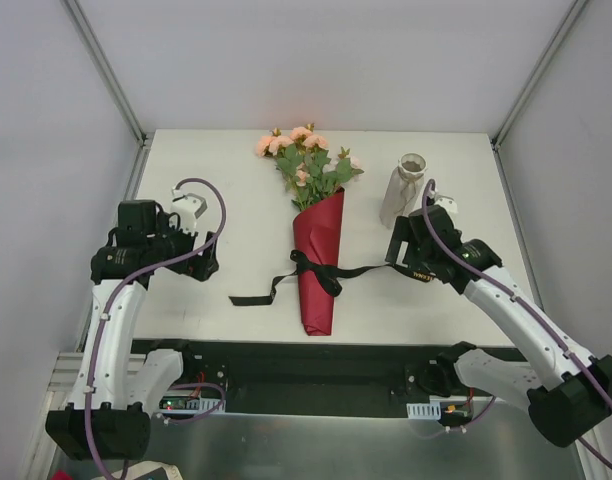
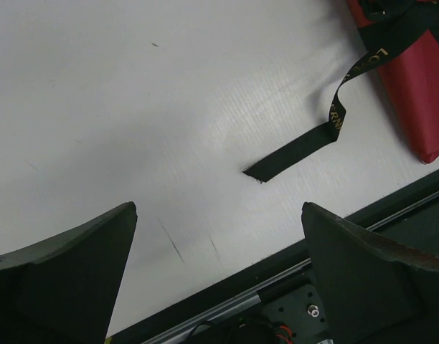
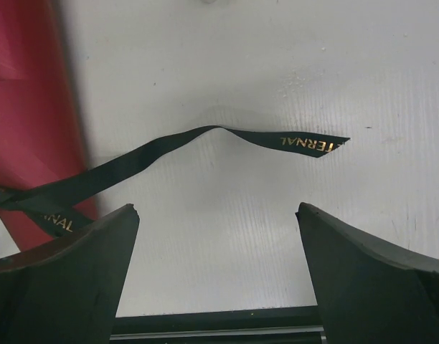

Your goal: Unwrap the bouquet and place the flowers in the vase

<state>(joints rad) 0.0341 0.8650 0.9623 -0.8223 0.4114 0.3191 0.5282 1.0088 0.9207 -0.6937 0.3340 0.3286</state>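
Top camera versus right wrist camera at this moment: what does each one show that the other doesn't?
Only the top view shows the flowers, the vase and both arms. Only the right wrist view shows close up the gold lettering on the ribbon tail, lying free on the table. Both show the bouquet's red paper, the black ribbon, the white table and the right gripper, which is open.

On my feed the bouquet (image 1: 319,262) shows plain deep red paper, tied with a black ribbon (image 3: 162,148) that carries gold lettering. The flowers (image 1: 294,141) are pink-peach above green leaves (image 1: 318,172). The vase (image 1: 399,196) reads pale beige-grey. The counter (image 1: 216,190) is off-white with a few faint dark scuffs. Both sets of jaws look matt black.
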